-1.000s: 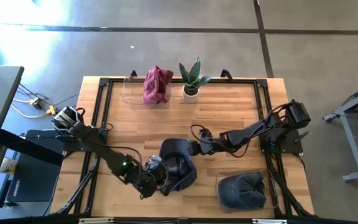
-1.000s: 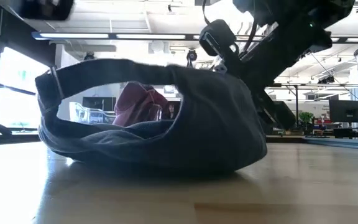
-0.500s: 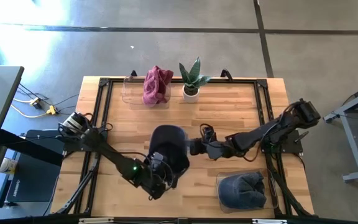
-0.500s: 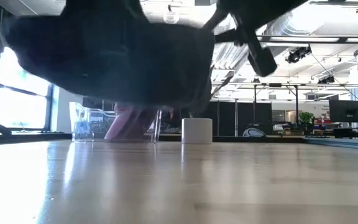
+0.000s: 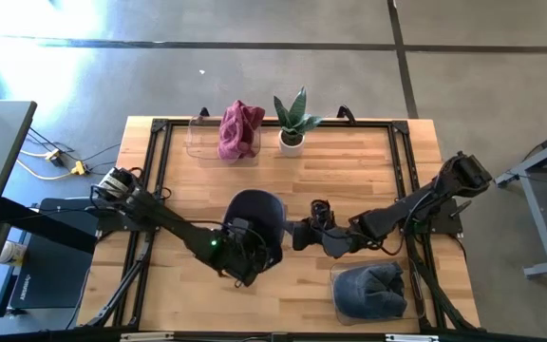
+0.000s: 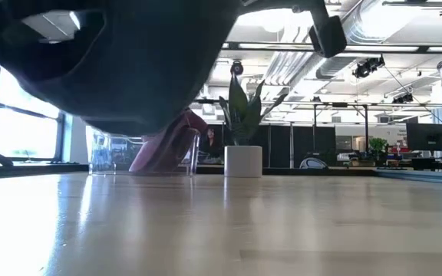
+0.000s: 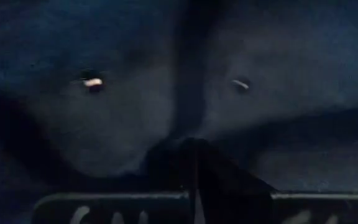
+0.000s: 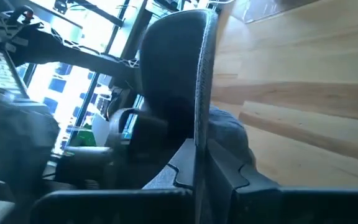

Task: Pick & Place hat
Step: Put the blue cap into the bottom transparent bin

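A dark blue hat (image 5: 254,220) hangs above the table's middle, clear of the wood in the low view (image 6: 106,61). My left gripper (image 5: 245,258) is shut and empty at the hat's near side, and dark cloth (image 7: 135,93) fills the left wrist view. My right gripper (image 5: 297,234) is shut on the hat's right side, where the stiff brim (image 8: 179,68) stands edge-on before it. My left gripper holds nothing between its two shut fingers, coming slanting down from the near left. My right gripper pinches the brim's thin edge (image 8: 199,134) between its two fingers, coming nearly level from the table's right. The hat is lifted clear, with the brim on edge.
A second dark hat (image 5: 368,290) lies in a clear bin at the near right. A pink cloth (image 5: 240,131) fills a clear bin at the far edge, beside a potted plant (image 5: 292,122). Bare wood lies under the raised hat.
The hat lay on the table a second ago. My right gripper has raised it clear of the wood, and it has moved a little toward the far edge and tipped, so the brim now stands on edge.
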Available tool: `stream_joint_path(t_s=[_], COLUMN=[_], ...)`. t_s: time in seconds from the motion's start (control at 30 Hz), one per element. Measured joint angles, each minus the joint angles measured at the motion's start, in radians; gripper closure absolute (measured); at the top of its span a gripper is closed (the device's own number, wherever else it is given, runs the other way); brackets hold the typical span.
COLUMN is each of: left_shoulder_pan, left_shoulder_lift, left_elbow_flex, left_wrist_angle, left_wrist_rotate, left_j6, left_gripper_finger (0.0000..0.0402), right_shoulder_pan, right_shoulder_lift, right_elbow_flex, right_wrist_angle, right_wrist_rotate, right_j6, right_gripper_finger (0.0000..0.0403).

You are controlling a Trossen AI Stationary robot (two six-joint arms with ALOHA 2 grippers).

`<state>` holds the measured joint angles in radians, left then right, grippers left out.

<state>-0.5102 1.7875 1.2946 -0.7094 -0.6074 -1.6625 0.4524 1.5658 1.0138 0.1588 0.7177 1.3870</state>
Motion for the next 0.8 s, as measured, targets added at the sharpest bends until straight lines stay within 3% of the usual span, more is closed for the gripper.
stream_joint_path(t_s=[0.2, 0.4, 0.6, 0.8], left_shoulder_pan=[-0.014, -0.019, -0.063, -0.066], left_shoulder_lift=[-0.042, -0.042, -0.042, -0.042], left_elbow_flex=[0.139, 0.282, 0.398, 0.473], left_wrist_angle=[-0.09, -0.204, -0.214, -0.207], left_wrist_rotate=[0.196, 0.313, 0.258, 0.174], left_j6=[0.17, 0.243, 0.266, 0.324], left_gripper_finger=[0.0401, 0.0401, 0.0401, 0.0401], right_shoulder_pan=[-0.003, -0.013, -0.046, -0.085], right_shoulder_lift=[-0.002, -0.006, -0.007, -0.007], right_elbow_flex=[0.002, 0.002, 0.003, 0.003], right_wrist_angle=[-0.073, -0.12, -0.221, -0.266], right_wrist_rotate=[-0.037, -0.07, -0.185, -0.232], right_j6=[0.039, 0.079, 0.103, 0.124], right_gripper_finger=[0.0397, 0.0396, 0.0397, 0.0397])
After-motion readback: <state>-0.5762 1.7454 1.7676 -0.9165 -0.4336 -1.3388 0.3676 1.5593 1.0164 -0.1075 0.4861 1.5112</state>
